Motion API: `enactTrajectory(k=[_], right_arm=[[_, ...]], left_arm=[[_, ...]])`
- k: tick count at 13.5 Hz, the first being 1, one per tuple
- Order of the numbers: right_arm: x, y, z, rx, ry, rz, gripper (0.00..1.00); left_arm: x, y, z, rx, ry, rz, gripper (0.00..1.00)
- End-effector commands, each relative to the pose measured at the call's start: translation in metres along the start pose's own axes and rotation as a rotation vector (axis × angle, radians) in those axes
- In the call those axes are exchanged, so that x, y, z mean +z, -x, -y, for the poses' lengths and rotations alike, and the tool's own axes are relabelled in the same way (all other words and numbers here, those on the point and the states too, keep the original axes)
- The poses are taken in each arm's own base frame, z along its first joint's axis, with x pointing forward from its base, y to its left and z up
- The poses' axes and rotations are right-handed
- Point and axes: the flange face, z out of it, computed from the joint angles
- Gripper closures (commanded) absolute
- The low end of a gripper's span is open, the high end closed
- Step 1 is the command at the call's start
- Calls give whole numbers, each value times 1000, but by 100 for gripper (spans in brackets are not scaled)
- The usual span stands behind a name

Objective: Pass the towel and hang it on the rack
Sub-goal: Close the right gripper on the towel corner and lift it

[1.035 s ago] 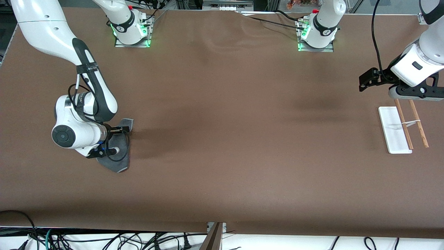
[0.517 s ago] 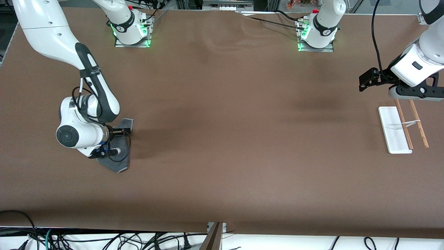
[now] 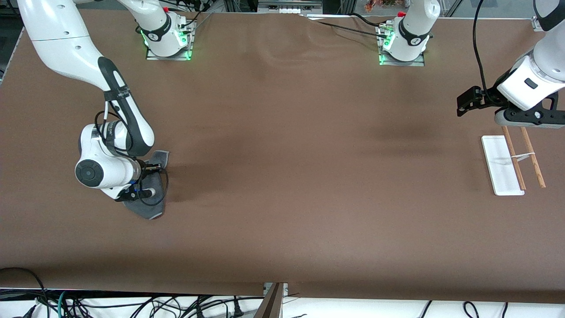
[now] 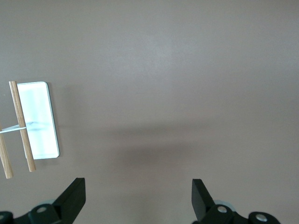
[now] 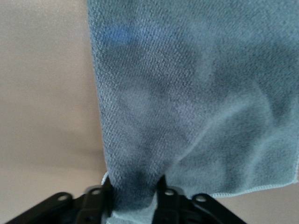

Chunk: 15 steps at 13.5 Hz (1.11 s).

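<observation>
The dark grey towel [image 3: 151, 208] lies on the table near the right arm's end, partly hidden under the right hand. My right gripper [image 3: 142, 180] is down on it. In the right wrist view the right gripper [image 5: 135, 192] is closing on a fold of the towel [image 5: 187, 93], which spreads out in front of the jaws. The rack [image 3: 501, 165] stands at the left arm's end, with a white base and two brown rods [image 3: 515, 164]. My left gripper [image 3: 527, 119] hangs over the rack's end nearest the bases. It is open and empty [image 4: 138, 200]. The rack [image 4: 41, 120] shows in the left wrist view.
The brown table [image 3: 287, 154] stretches wide between the towel and the rack. The two arm bases [image 3: 167, 39] stand along the edge farthest from the front camera. Cables hang below the table's near edge [image 3: 132, 304].
My right gripper has come down slightly and is now closing on the towel, which has barely moved. The left arm has not moved.
</observation>
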Motion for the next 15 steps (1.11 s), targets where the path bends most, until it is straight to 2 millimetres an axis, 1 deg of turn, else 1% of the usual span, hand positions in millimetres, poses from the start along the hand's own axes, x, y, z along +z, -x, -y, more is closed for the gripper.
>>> enactTrajectory(k=[1, 2, 3, 5, 7, 8, 9, 10, 11, 12, 13, 14, 15], right_arm=[[0, 3, -2, -4, 4, -5, 100], [-2, 3, -3, -4, 4, -5, 100], [-8, 2, -2, -4, 4, -14, 100], [-28, 0, 2, 6, -2, -46, 100], [-66, -1, 8, 0, -3, -94, 100], [-83, -2, 10, -2, -6, -93, 100], [-102, -4, 16, -10, -12, -87, 100], [-127, -5, 32, -25, -39, -89, 100], [-149, -5, 40, -30, -61, -88, 100], [-166, -4, 49, -39, -75, -89, 100], [-182, -4, 66, -62, -70, -101, 100], [-197, -3, 79, -83, -65, -119, 100], [-208, -3, 95, -101, -61, -136, 100]], left_arm=[[-4, 1, 3, 15, -17, -7, 0], [-3, 1, 3, 16, -17, -6, 0], [-2, 1, 2, 15, -15, -4, 0], [-3, 1, 2, 15, -15, -6, 0], [-3, 1, 3, 16, -17, -6, 0], [-3, 1, 2, 15, -15, -6, 0], [-3, 1, 2, 15, -15, -6, 0], [-2, 1, 3, 14, -15, -4, 0], [-3, 1, 3, 14, -17, -6, 0], [-2, 1, 4, 12, -15, -4, 0], [-2, 1, 4, 12, -15, -2, 0], [-2, 1, 5, 11, -15, -1, 0], [-2, 1, 5, 11, -15, 1, 0]])
